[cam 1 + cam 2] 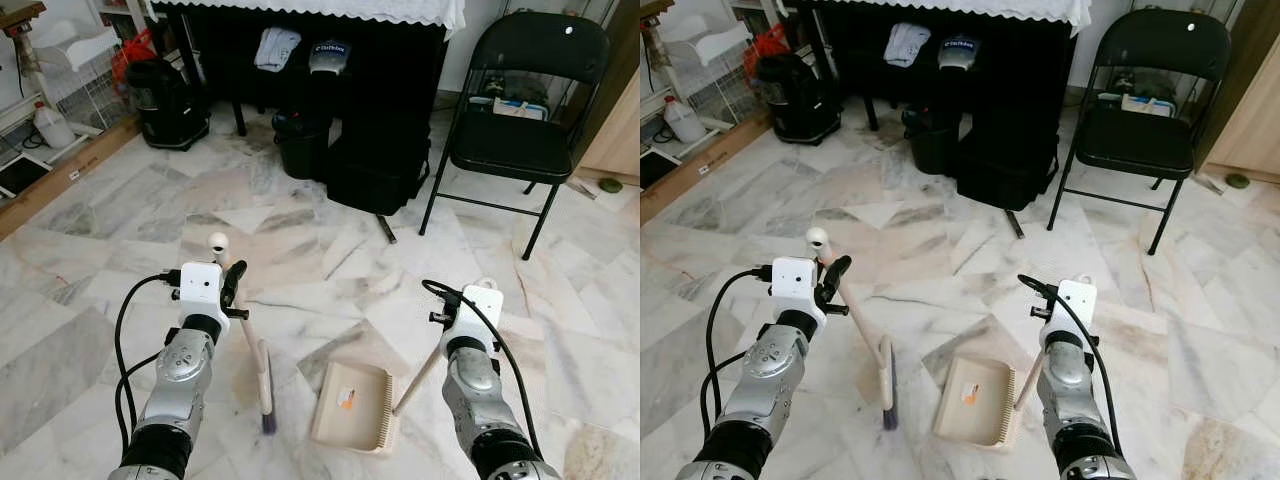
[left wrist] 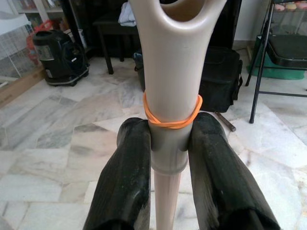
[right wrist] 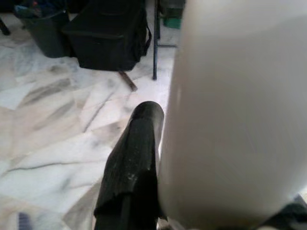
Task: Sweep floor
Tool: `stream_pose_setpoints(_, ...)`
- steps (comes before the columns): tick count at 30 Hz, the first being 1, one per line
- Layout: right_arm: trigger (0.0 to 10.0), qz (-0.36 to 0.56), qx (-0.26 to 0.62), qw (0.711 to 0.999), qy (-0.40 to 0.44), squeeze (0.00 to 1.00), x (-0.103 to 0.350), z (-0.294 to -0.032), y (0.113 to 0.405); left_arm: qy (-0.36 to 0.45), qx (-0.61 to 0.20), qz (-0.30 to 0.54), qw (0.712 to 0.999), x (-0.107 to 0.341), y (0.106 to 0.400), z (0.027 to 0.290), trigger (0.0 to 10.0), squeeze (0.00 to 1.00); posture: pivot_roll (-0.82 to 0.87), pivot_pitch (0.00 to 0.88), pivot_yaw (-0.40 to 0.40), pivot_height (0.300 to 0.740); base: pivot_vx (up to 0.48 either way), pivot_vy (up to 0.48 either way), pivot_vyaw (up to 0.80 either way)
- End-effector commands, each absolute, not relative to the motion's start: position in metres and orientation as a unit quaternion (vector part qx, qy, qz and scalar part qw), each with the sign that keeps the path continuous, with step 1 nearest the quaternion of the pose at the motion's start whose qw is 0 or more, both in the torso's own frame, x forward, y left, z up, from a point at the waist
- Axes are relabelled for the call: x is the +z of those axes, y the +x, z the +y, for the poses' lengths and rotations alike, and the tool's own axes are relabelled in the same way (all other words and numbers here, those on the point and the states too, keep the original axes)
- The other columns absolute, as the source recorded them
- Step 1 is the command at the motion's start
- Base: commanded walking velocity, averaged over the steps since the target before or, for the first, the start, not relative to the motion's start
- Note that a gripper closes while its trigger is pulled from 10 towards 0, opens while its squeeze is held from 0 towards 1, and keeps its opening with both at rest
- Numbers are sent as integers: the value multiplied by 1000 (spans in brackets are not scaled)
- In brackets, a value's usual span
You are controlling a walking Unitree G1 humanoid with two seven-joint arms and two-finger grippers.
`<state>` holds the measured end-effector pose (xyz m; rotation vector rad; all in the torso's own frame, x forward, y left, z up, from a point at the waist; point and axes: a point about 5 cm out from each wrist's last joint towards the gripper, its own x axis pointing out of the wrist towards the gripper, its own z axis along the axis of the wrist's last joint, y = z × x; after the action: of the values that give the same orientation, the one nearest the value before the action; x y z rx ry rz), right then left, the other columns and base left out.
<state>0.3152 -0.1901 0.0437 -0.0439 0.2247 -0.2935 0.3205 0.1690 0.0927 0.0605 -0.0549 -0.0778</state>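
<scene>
Veined marble floor (image 1: 330,250). Left gripper (image 2: 165,143) clamps smooth beige broom handle (image 1: 243,322); right gripper (image 3: 158,158) presses against rectangular ridged dustpan's (image 1: 352,405) handle; grip uncertain.

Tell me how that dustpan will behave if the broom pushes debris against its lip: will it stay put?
The beige dustpan looks like thin plastic, so probably light and apt to skid on the polished marble floor. The right gripper holds its long handle, which should brace it. Its pan lies flat, so tipping seems unlikely. The broom is in the left gripper.
</scene>
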Motion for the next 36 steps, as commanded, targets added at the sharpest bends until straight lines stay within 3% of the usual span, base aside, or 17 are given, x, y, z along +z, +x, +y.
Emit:
stream_pose_setpoints(1, 10000, 56, -138, 988, -43, 0, 66, -189, 327, 28, -34, -58, 997, 103, 322, 172, 10000, 0, -28, 107, 33, 740, 0, 0, 0)
stream_pose_setpoints(24, 10000, 59, -88, 994, -41, 0, 64, -172, 328, 28, -18, -63, 997, 105, 323, 175, 10000, 0, -28, 111, 30, 740, 23, 0, 0)
stream_pose_setpoints(36, 10000, 64, -83, 994, -39, 0, 63, -169, 328, 30, -15, -62, 998, 105, 323, 176, 10000, 0, -28, 108, 28, 740, 262, 0, 0)
